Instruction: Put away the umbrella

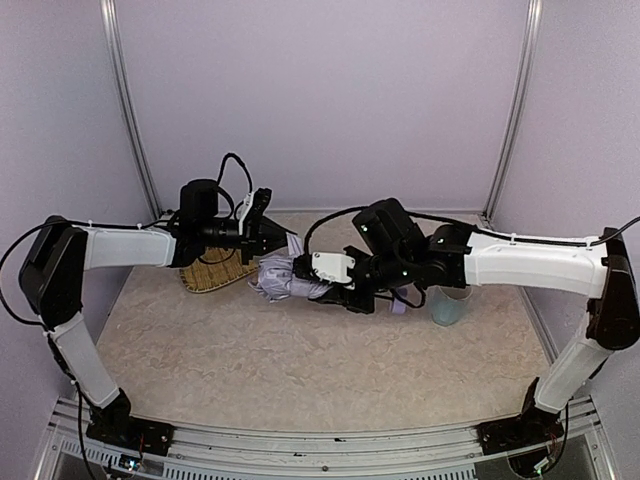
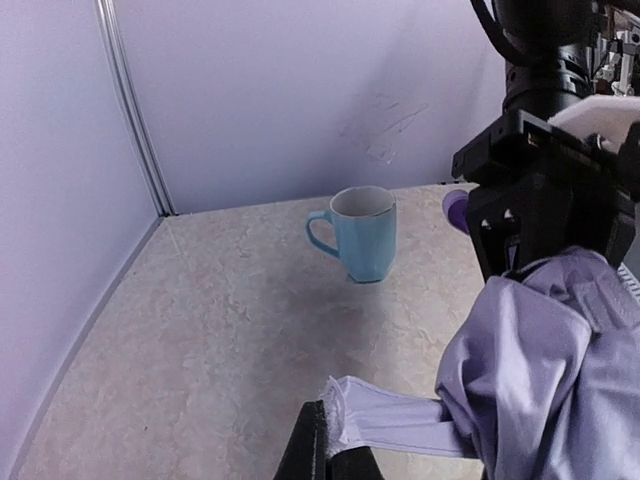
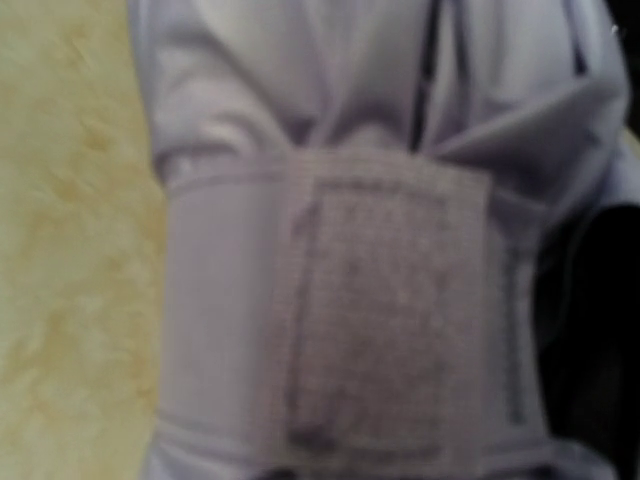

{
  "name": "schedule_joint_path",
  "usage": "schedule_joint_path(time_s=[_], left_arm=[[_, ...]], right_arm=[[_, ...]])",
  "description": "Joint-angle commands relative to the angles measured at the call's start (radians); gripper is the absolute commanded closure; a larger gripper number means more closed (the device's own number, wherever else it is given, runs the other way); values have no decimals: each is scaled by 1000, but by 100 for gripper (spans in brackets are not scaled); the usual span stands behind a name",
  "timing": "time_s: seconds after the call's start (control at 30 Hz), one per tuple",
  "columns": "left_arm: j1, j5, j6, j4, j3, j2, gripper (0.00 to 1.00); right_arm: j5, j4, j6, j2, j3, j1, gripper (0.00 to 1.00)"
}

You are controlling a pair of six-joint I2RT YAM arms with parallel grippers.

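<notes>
Top, left-wrist and right-wrist views of the work area. The pale marbled bench (image 1: 300,370) fills the lower half of the top view, and both arms meet above its middle. There you find the umbrella (image 1: 283,277), folded into a crinkled silver-lilac bundle, just right of the woven straw tray (image 1: 210,275) at centre left. In the left-wrist view your right pincer (image 2: 540,255), at upper right, straddles the top of the bundle with its black fingers closed narrowly on the fabric. The light blue cup (image 2: 362,235) stands upright alone at centre frame, apart from the bundle. At the bottom edge your left pincer (image 2: 328,448) is fully closed on the umbrella's flat strap (image 2: 395,420). The small lilac handle (image 2: 455,208) shows beside the right pincer. The fastening patch (image 3: 380,320) fills the blurred right-wrist view.
</notes>
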Motion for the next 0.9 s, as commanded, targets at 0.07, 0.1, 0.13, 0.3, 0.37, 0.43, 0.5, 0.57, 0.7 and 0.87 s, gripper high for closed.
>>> schedule_joint_path(time_s=[0.07, 0.1, 0.13, 0.3, 0.37, 0.43, 0.5, 0.57, 0.7, 0.87], left_arm=[[-1, -208, 188, 10, 30, -88, 100], [-13, -221, 219, -24, 23, -92, 100], [-21, -237, 239, -44, 13, -95, 100], [-30, -311, 277, -51, -68, -69, 100], [-39, -367, 299, -67, -67, -20, 100], [-42, -402, 302, -89, -51, 42, 100], [-42, -432, 294, -79, -37, 97, 100], [-43, -472, 292, -49, -33, 140, 100], [-56, -566, 339, -38, 7, 212, 100], [-65, -660, 363, -85, 65, 285, 100]], right_arm=[[135, -110, -8, 186, -204, 149, 100], [176, -82, -23, 209, -222, 159, 100], [200, -56, -44, 228, -236, 166, 100], [162, 19, -98, 280, -273, 174, 100], [131, -2, -94, 312, -254, 172, 100], [119, -44, -80, 360, -227, 171, 100], [107, -59, -67, 390, -221, 172, 100], [117, -46, -61, 403, -242, 172, 100], [170, -24, -67, 420, -277, 171, 100], [194, -36, -66, 440, -267, 170, 100]])
